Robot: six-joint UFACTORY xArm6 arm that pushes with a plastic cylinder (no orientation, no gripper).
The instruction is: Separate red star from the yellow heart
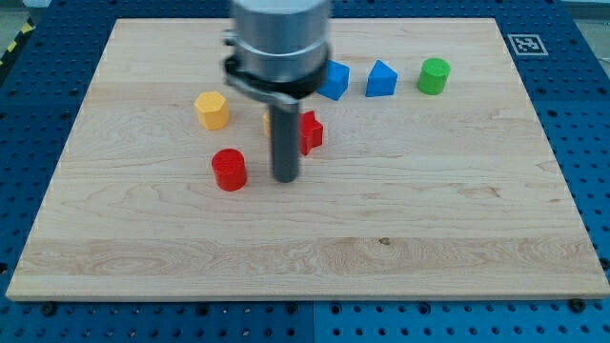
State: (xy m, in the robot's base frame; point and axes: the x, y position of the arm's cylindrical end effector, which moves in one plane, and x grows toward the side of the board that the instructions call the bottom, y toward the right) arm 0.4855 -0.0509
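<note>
The red star [312, 131] lies near the board's middle, partly hidden behind my rod. A thin yellow sliver [267, 119] shows just left of the rod, next to the star. It seems to be the yellow heart, and the rod hides most of it. My tip [285, 179] rests on the board just below and left of the red star, to the right of a red cylinder [229, 170]. I cannot tell whether the star and the heart touch.
A yellow hexagonal block [212, 110] sits at upper left. Two blue blocks [334, 80] [381, 79] and a green cylinder [434, 75] line up along the top right. The wooden board [429, 238] lies on a blue perforated table.
</note>
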